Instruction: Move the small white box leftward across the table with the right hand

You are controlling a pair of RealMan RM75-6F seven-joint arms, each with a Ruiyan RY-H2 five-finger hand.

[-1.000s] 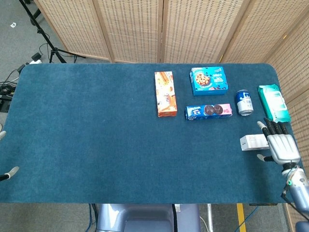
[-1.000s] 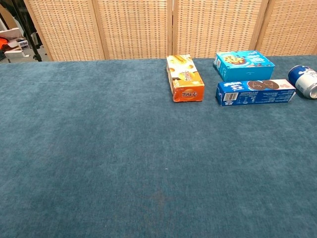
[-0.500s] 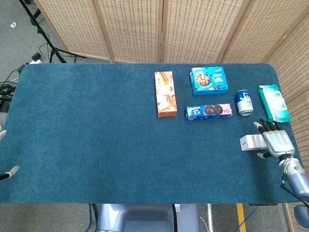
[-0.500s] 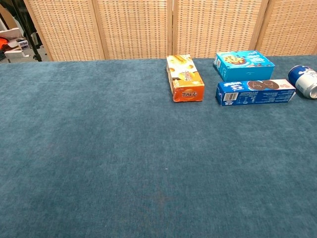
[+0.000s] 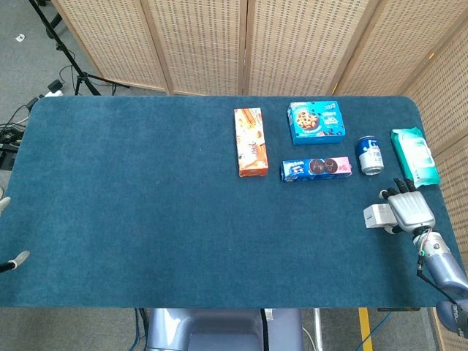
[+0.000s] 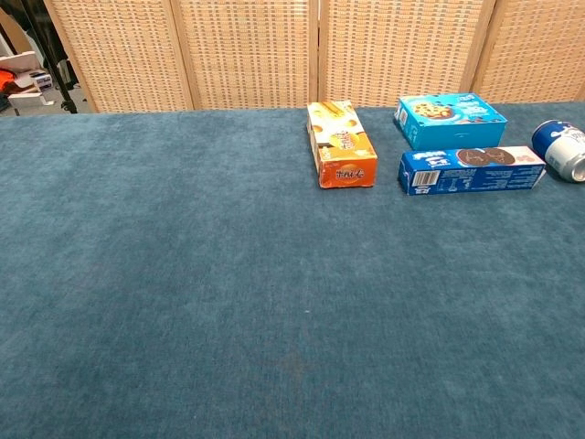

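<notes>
small white box [image 5: 378,216] under right hand [image 5: 408,210], at its left edge

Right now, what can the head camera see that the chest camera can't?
Only the head view shows the right hand over the small white box, the teal wipes pack, the table's edges, the floor with a tripod, and fingertips of the left hand at the left border. The chest view adds nothing of its own except a bit of clutter at its top left corner. Both show the orange box, the blue cookie box, the long blue cookie pack, the blue can and the wicker screens.
</notes>
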